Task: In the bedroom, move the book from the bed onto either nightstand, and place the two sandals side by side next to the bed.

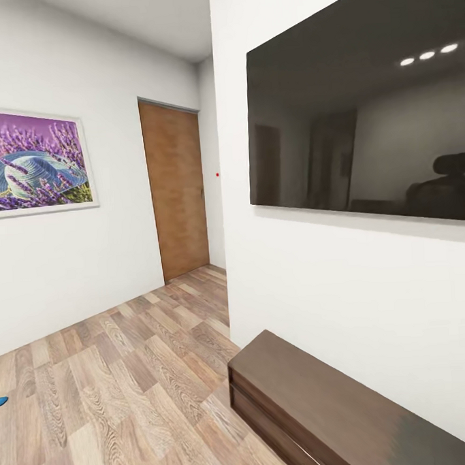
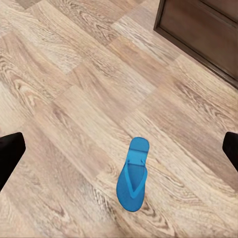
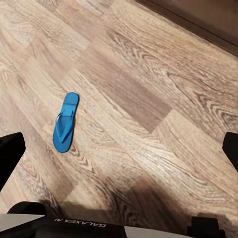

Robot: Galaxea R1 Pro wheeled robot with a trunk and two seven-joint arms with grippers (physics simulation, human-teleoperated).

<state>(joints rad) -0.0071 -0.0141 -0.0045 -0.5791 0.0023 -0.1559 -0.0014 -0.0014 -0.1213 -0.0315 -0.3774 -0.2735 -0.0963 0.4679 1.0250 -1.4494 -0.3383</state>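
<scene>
Left gripper (image 2: 119,148) fingers (image 2: 10,153) spread wide, empty; right gripper (image 3: 119,148) fingers (image 3: 10,156) likewise apart.

A home: wall-mounted television (image 1: 362,103), framed picture (image 1: 34,161), wooden door (image 1: 176,191).

Head view faces forward at standing height toward a white wall with a dark screen (image 1: 362,110) and a far door (image 1: 177,191). Both wrist views look steeply down at the plank floor (image 2: 74,99) from well above, sharing one blue sandal (image 2: 133,175).
</scene>
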